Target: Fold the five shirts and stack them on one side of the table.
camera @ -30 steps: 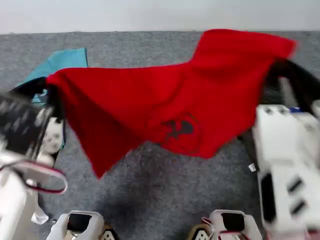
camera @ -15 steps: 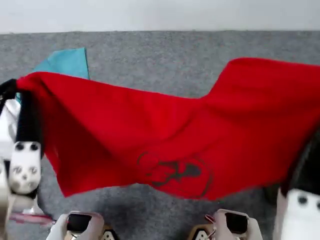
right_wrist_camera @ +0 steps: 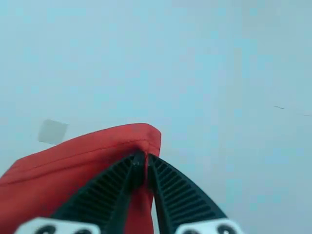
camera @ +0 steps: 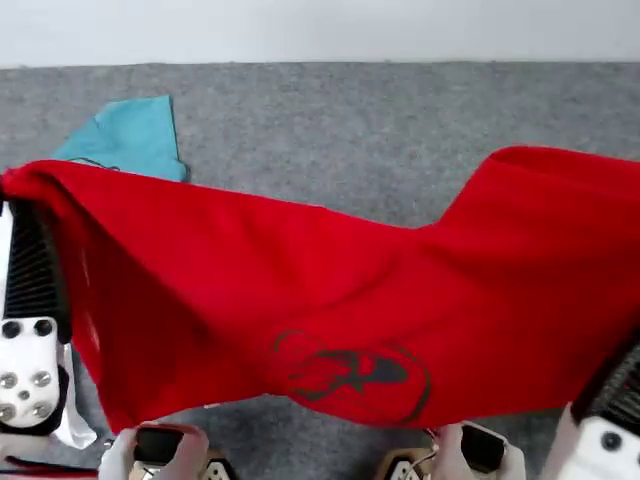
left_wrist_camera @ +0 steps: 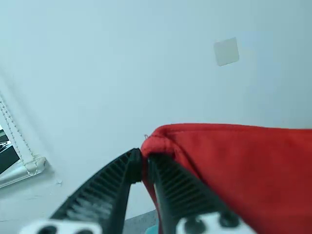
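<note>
While the red shirt [camera: 330, 300] hangs stretched between our two arms above the grey worktop [camera: 350, 110], its far edge dips in the middle and its near edge reaches the arm bases. Beyond it the worktop's surface runs to the white wall, with a teal shirt [camera: 135, 135] lying at the far left. Our left claw [left_wrist_camera: 145, 158] is clenched on one shirt corner and our right claw [right_wrist_camera: 146, 163] on another, both held high.
</note>
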Available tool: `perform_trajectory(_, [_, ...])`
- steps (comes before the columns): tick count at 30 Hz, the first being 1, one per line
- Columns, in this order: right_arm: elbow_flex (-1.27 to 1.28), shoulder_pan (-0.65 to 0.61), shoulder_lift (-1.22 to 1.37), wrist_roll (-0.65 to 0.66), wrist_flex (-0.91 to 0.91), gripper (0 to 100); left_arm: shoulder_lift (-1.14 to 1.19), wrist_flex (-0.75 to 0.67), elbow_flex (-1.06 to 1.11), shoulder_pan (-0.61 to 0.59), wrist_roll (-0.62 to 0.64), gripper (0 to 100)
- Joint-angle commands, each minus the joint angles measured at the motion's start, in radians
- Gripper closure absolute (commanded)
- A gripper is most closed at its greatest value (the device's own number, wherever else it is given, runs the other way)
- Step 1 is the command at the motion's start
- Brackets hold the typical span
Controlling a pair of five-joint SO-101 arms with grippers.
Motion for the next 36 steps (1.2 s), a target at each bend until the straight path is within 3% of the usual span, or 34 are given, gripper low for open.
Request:
perform_trajectory(1, [0.035, 0.033, 0.024, -0.014, 0.004, 98.9, 0.002, 0.018, 0.104, -0.006, 0.006, 98])
perform_trajectory(8, [0.21, 0.031, 0.024, -0.009, -0.005, 98.9, 0.002, -0.017, 0.34, -0.006, 0.003, 98])
perform_trajectory(20, [0.218, 0.031, -0.024, -0.006, -0.005, 98.9, 0.002, -0.015, 0.343, -0.006, 0.003, 98])
perform_trajectory(29, [0.224, 0.03, 0.082, -0.014, 0.002, 98.9, 0.011, -0.021, 0.364, -0.006, 0.002, 98])
perform_trajectory(33, [0.224, 0.021, 0.203, -0.014, 0.002, 98.8, 0.011, -0.086, 0.478, -0.006, 0.002, 98])
perform_trajectory(36, [0.224, -0.065, 0.306, -0.006, 0.004, 98.8, 0.011, -0.198, 0.604, -0.008, 0.002, 98])
